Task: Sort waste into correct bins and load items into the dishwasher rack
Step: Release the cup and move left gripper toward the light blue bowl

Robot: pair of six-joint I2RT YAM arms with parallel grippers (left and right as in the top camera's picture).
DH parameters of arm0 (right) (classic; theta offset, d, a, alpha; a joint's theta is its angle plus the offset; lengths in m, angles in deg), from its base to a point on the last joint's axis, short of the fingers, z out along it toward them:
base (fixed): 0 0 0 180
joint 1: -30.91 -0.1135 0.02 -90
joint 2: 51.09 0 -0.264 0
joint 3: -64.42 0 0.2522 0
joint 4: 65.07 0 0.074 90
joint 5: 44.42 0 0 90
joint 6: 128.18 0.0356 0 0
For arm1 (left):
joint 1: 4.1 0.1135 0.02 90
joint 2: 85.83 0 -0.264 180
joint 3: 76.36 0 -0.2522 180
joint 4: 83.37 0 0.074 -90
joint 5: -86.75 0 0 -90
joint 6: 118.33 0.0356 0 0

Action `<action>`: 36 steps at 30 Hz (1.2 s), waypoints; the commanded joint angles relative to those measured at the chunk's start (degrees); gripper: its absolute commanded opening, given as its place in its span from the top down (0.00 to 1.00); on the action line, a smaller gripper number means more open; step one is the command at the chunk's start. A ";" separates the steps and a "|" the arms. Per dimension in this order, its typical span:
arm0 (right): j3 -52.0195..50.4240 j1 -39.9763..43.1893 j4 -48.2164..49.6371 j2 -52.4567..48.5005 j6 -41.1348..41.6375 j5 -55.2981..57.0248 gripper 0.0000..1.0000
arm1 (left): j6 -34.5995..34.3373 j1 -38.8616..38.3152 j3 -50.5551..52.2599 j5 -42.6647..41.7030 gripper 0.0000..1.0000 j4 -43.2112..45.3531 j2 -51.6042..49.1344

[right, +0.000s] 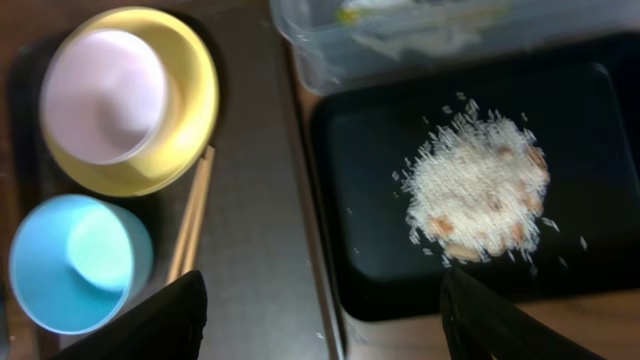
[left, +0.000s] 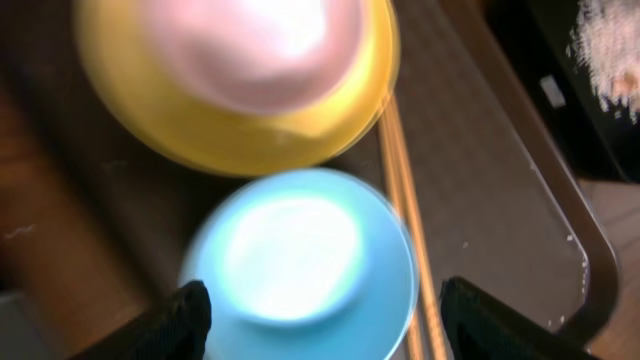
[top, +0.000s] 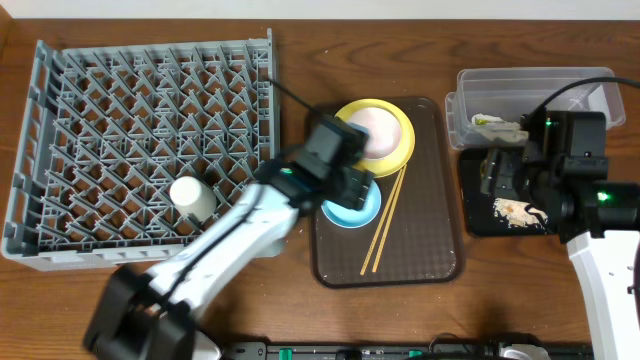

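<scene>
Your left gripper (left: 322,315) stands wide open and empty, directly over the upright light-blue bowl (left: 300,260) on the brown tray (top: 430,230). The chopsticks (top: 383,222) lie just beside the bowl, long axis running toward the yellow plate (top: 392,140) beyond. Farther off, the right gripper (right: 320,310) hovers above the black tray (right: 360,260), open and empty.

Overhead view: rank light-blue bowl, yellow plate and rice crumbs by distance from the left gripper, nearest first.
From the left gripper:
1. light-blue bowl: directly under the gripper, partly hidden by it.
2. yellow plate: just beyond the bowl, toward the table's far edge.
3. rice crumbs: far off to the right, in the black tray.
</scene>
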 commanded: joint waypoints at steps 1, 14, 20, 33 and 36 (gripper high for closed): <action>0.61 1.14 -0.72 -0.66 0.46 0.39 0.27 | 0.74 -3.87 -0.59 1.20 0.25 2.10 -4.24; 0.59 1.11 -1.27 -1.20 0.31 0.37 0.28 | 0.50 -8.96 -0.59 4.20 0.66 3.72 -13.62; 0.59 1.11 -1.77 -1.20 0.28 0.37 0.28 | 0.04 -8.96 -0.59 4.15 0.79 2.75 -13.27; 0.59 1.11 -2.36 -1.20 -0.15 0.39 0.28 | -0.70 -8.39 -3.37 2.03 0.94 -8.24 0.98; 0.59 1.11 -2.34 -1.20 -0.13 0.39 0.28 | -0.72 -5.75 -4.33 2.03 0.94 -9.51 6.56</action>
